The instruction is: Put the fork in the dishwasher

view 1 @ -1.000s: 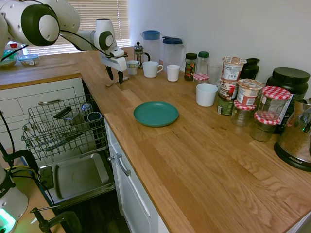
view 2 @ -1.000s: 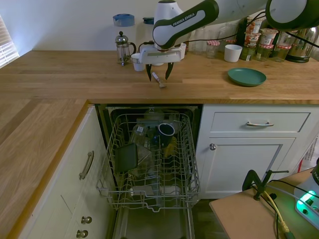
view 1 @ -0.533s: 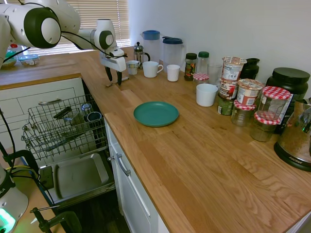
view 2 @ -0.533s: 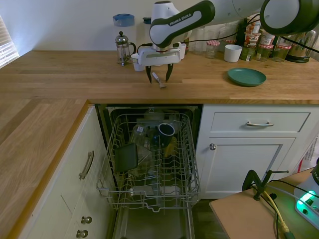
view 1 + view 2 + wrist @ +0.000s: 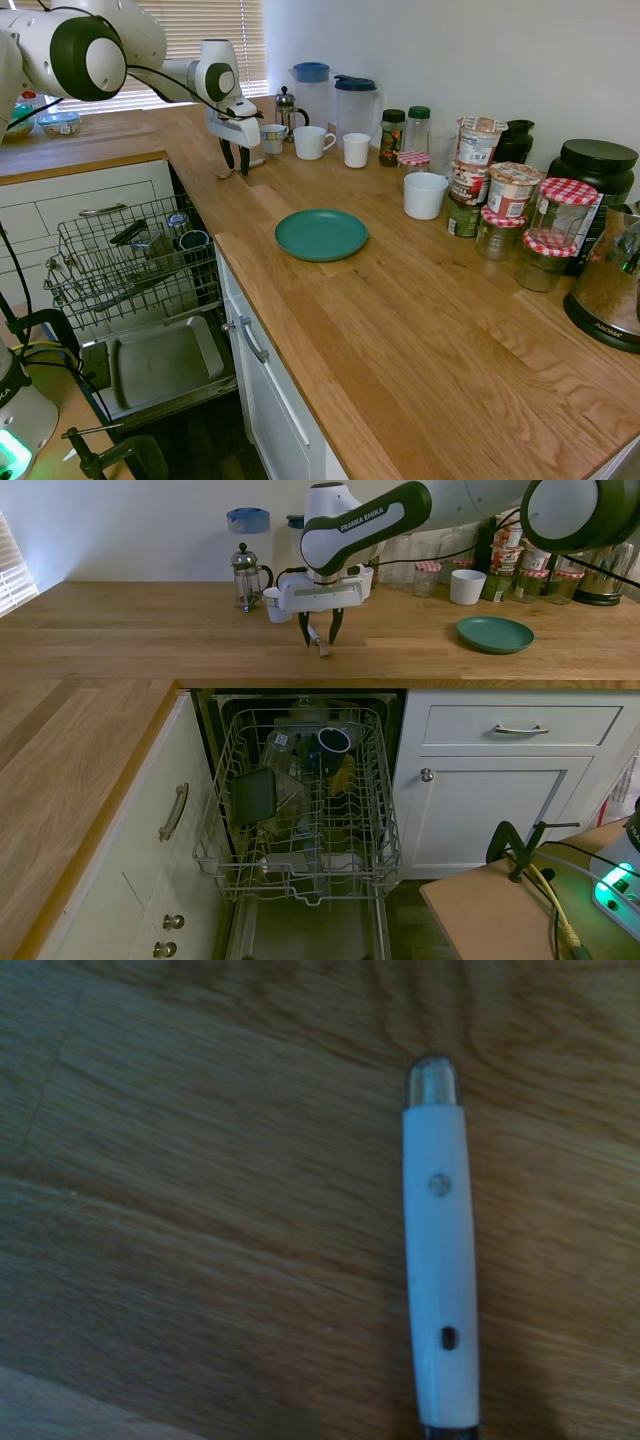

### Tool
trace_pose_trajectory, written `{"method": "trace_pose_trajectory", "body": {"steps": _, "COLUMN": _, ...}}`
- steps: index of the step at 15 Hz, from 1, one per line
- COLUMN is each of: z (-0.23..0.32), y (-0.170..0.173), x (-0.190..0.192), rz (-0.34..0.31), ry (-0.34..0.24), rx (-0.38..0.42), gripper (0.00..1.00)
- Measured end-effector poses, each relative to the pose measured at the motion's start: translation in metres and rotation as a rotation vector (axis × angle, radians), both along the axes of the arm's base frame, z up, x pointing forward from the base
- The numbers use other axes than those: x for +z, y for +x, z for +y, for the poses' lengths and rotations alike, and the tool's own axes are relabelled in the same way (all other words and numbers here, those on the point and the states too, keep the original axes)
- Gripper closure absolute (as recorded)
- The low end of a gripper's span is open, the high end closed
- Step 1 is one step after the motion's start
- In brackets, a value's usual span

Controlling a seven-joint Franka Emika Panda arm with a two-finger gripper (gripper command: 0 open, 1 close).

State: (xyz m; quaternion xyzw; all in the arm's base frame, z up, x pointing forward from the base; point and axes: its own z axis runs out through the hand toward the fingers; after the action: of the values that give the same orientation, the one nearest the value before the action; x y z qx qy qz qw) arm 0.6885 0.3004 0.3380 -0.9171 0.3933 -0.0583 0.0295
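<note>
- Below the worktop edge, the dishwasher (image 5: pixel 305 810) is seen standing open, its grey wire rack (image 5: pixel 130 265) pulled out over the lowered door panel (image 5: pixel 165 362).
- A dark mug (image 5: pixel 333 741), a dark flat square piece (image 5: pixel 254 795) and a few clear or pale items are held in the rack; most of them cannot be made out through the wires.
- On the wooden counter (image 5: pixel 400 330) a green plate (image 5: pixel 321 234) is left bare.
- Along the wall, two blue-lidded jugs (image 5: pixel 335 100), a small French press (image 5: pixel 287 108), white cups (image 5: pixel 315 142) and a cluster of jars (image 5: pixel 520 215) are lined up; their contents are hard to tell.
- The fork (image 5: pixel 318 642) is found lying on the counter near the dishwasher-side edge, directly under the gripper (image 5: pixel 320 638).
- The fingers are drawn in close around the fork, but whether they actually clamp it cannot be told from either outside view.
- In the wrist view only the white handle (image 5: pixel 440 1280) with a metal end cap is shown against the wood; the tines are cut off at the picture's edge.
</note>
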Motion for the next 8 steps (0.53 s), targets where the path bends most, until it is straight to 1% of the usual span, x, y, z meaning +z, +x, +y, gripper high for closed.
{"method": "trace_pose_trajectory", "body": {"steps": 8, "z": -0.0048, "y": 0.0052, "x": -0.0005, "rz": -0.003, "ry": 0.006, "rx": -0.011, "gripper": 1.00}}
